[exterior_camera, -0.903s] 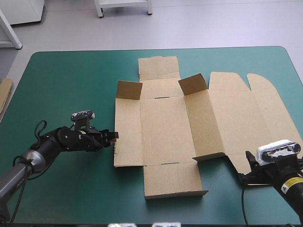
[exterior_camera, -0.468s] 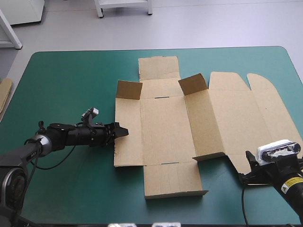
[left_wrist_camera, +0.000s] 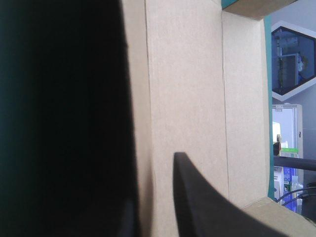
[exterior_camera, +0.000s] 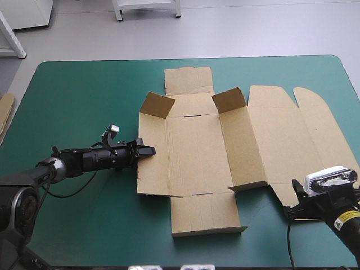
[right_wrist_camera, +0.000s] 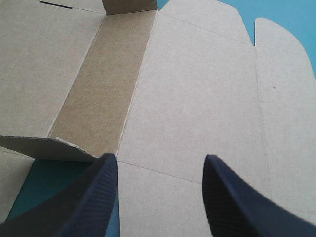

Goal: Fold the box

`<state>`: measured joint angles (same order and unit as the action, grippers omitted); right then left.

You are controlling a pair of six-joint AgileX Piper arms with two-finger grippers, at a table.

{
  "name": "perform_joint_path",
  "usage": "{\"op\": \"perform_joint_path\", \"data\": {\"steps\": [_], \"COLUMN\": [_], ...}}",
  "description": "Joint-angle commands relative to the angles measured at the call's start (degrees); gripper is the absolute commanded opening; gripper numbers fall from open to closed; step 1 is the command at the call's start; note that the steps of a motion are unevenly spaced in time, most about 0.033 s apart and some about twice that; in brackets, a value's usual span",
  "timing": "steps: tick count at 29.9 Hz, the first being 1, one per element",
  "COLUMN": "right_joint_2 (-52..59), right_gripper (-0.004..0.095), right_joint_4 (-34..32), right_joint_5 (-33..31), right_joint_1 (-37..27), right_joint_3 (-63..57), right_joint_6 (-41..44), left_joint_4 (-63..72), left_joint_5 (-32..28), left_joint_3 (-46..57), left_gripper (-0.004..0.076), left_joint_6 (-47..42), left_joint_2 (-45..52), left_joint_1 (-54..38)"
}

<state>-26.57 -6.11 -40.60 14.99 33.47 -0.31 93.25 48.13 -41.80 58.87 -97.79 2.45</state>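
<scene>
The teal-green table fills the high view, with an edge of more board at its left edge. The box lies across the middle and right of the table, mostly flat. Its lid panel is spread toward the right edge and its floor sits in the centre.

The left wall is tipped up a little off the cover. The right wall on the other side of the floor lies nearly flat, with the flaps at both its ends standing.

The left gripper reaches in low from the left and is still closing on the left wall's outer edge. One black finger shows on the wall's inner face, and the other is lost in the dark behind the board. The right gripper hangs over the lid's near corner with its jaws released and wide apart, gripping nothing.

The small far flap on the left wall leans inward.

Nothing appears to pin the sheet, so I judge that a further push on the wall may slide the whole box rightward instead of bending the crease. The bite is only at the rim, so the board could slip free and drop flat. The leaning flap could also catch on the floor and fold the wrong way
</scene>
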Motion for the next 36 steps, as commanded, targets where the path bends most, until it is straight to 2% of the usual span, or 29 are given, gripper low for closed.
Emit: {"op": "perform_joint_path", "data": {"steps": [1, 8, 12, 16, 21, 27, 36], "right_joint_2": [-0.72, -0.72, -0.72, -0.72, -0.72, -0.72, -0.72], "right_gripper": [0.0489, 0.047, 0.0468, 0.0468, 0.0468, 0.0468, 0.0466], "right_joint_4": [-0.74, -0.64, -0.64, -0.88, -0.88, -0.88, 0.27], "right_joint_5": [3.9, 3.9, 3.9, 4.33, 4.35, 4.35, 4.02], "right_joint_1": [0.0, 0.0, 0.0, 0.0, 0.0, 0.0, 0.0], "right_joint_3": [2.06, 2.06, 2.06, 2.06, 2.06, 2.06, 2.06], "right_joint_6": [-0.51, -0.51, -0.51, -0.51, -0.51, -0.51, -0.51], "left_joint_4": [3.41, 3.41, 2.22, -6.53, -21.07, -33.38, -51.52], "left_joint_5": [2.16, 2.19, 7.77, 10.2, 10.2, 9.39, 2.85], "left_joint_3": [-0.9, -0.9, -1.67, -5.62, -12.77, -24.21, -41.12], "left_gripper": [-0.0006, -0.0008, -0.0008, -0.0008, -0.0008, -0.0008, -0.0008], "left_joint_6": [2.04, 4.0, 9.55, 7.18, 1.66, 1.5, 1.92], "left_joint_2": [1.79, 1.79, 1.79, 1.79, 1.79, 1.79, 1.59], "left_joint_1": [0.72, 1.2, 1.2, 1.2, 1.2, 1.2, 1.34]}}
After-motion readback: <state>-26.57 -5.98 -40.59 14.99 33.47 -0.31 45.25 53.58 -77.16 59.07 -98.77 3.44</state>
